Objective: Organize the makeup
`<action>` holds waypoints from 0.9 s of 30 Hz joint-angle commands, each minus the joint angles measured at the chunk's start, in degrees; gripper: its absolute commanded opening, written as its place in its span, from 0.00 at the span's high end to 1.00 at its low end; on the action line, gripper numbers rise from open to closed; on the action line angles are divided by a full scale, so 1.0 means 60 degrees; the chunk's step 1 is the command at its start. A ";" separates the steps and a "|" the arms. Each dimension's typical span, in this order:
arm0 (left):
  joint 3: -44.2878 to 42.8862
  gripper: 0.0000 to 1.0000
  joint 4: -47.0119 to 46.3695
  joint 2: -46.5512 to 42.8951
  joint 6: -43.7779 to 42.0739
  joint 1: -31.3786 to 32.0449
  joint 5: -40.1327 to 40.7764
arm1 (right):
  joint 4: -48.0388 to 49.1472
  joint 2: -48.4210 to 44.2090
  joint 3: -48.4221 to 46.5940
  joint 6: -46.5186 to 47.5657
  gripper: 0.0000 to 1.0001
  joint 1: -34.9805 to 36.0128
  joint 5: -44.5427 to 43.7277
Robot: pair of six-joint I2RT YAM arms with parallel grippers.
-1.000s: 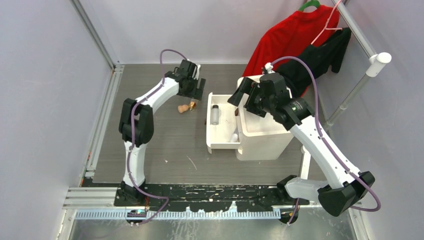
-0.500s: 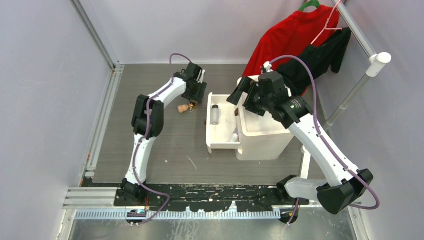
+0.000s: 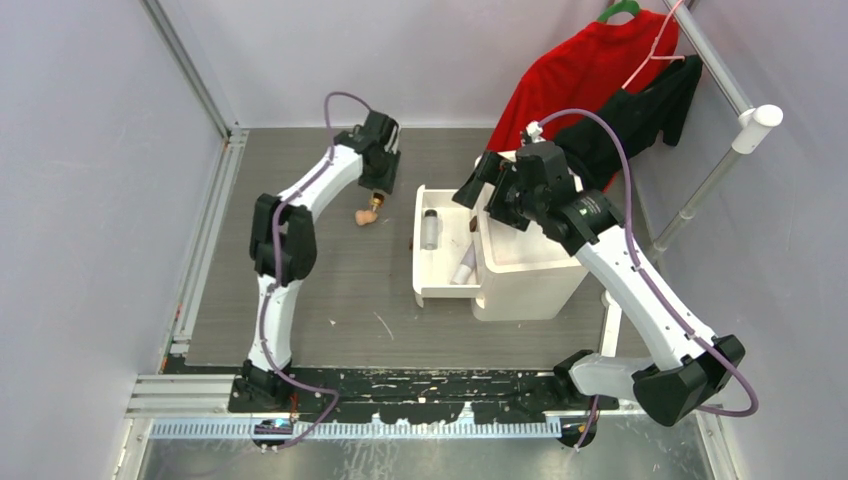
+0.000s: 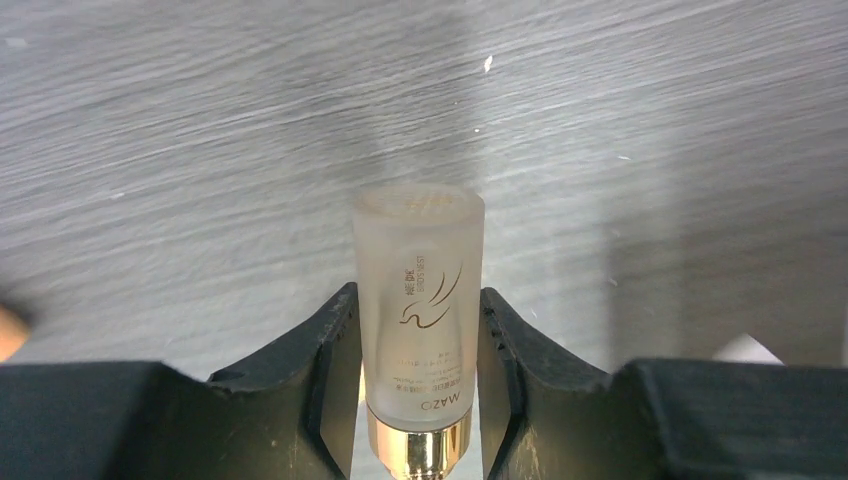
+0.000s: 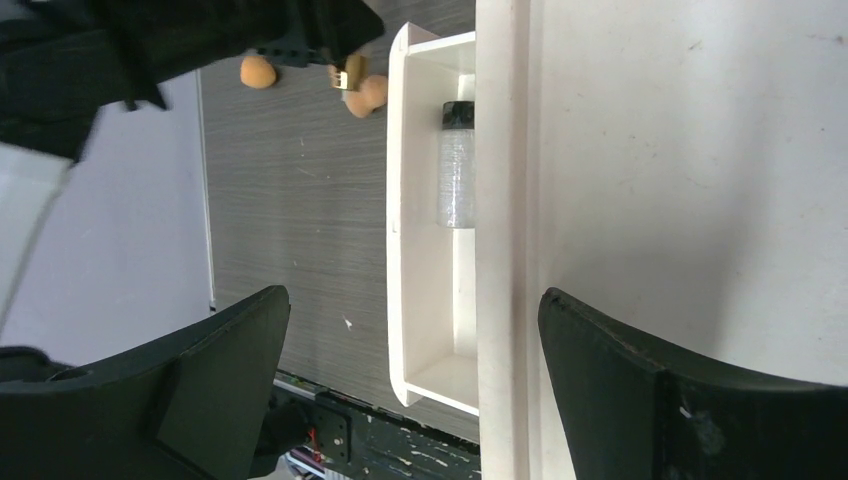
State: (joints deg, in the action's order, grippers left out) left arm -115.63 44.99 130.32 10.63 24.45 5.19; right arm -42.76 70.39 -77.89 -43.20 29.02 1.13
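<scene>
My left gripper [image 3: 377, 192] is shut on the frosted bottle [image 4: 418, 290] with a gold collar, just above the grey table; its gold end shows in the top view [image 3: 375, 203]. An orange-pink sponge [image 3: 362, 217] lies beside it, and the right wrist view shows two sponges [image 5: 258, 70] [image 5: 372, 92]. The open white drawer [image 3: 420, 290] holds the clear vial [image 3: 430, 228] and the white tube [image 3: 465, 268]. My right gripper [image 3: 497, 195] is wide open and empty above the white box [image 3: 530, 270]. The compact and palette are not in view.
Red and black clothes [image 3: 590, 75] hang on a rack behind the box. The rack's pole [image 3: 700, 195] stands at the right. Purple walls close in the left and far sides. The drawer sticks out left of the box toward the left arm.
My left gripper has closed on the bottle beside the sponge, and now grips it. The right gripper has barely moved.
</scene>
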 commanded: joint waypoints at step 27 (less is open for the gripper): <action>0.4980 0.69 -0.4716 -0.5621 0.6007 0.2245 -0.3690 | -0.0041 -0.1215 0.0355 -0.0069 0.00 -0.0010 -0.0058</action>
State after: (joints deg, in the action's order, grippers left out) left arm -83.72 24.21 96.86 45.04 37.01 -15.09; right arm -43.77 63.99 -75.42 -43.72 29.02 1.13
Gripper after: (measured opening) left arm 0.394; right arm 0.999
